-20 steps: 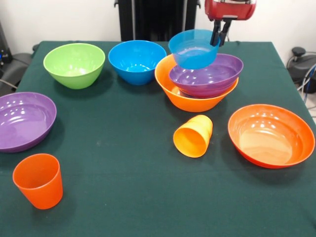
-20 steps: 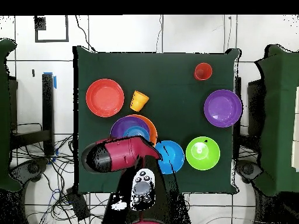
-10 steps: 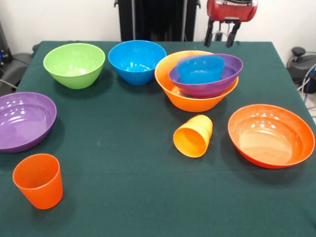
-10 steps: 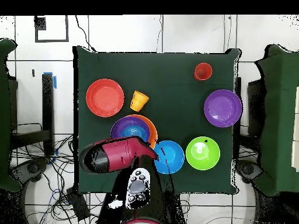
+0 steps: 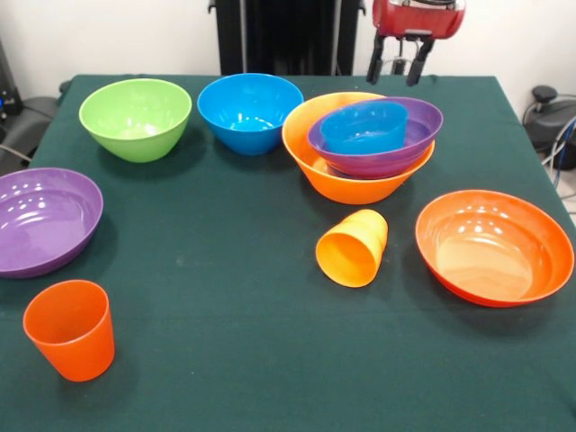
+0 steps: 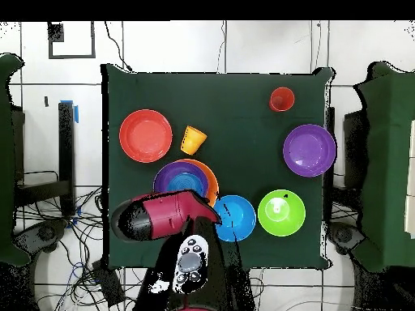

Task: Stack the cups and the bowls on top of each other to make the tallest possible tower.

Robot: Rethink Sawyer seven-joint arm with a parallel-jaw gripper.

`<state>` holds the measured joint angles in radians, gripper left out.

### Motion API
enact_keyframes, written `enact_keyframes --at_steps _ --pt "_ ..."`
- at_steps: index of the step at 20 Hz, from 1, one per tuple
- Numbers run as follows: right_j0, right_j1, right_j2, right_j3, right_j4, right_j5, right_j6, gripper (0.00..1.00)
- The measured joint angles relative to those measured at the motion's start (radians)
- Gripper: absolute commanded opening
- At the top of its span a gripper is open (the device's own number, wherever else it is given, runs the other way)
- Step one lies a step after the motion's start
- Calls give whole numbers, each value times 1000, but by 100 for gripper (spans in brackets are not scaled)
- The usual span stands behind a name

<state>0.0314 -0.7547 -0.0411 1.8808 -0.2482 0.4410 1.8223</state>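
Dark green cloth covers the table (image 5: pixel 225 360) against a white wall; no brand, label or writing is legible anywhere. Going left to right in the front view I log: purple bowl (image 5: pixel 40 219), upright red-orange cup (image 5: pixel 71 329), lime green bowl (image 5: pixel 136 117), medium blue bowl (image 5: pixel 249 111), the tower (image 5: pixel 364 148) (large yellow-orange bowl, purple bowl nested in it, small translucent blue bowl inside that), tipped yellow-orange cup (image 5: pixel 353 247) with its long axis toward the camera and left, wide red-orange bowl (image 5: pixel 494 246). My gripper (image 5: pixel 396 65) hangs above the tower's far side, fingers spread, holding nothing. I judge the medium blue bowl, leftward and lower, the nearest next pick.
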Motion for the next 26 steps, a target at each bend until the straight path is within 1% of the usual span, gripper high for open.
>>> enact_keyframes --at_steps 12,26 --pt "-61 -32 8 1 2 0 0 100" --pt "-62 -61 13 1 5 0 0 100"
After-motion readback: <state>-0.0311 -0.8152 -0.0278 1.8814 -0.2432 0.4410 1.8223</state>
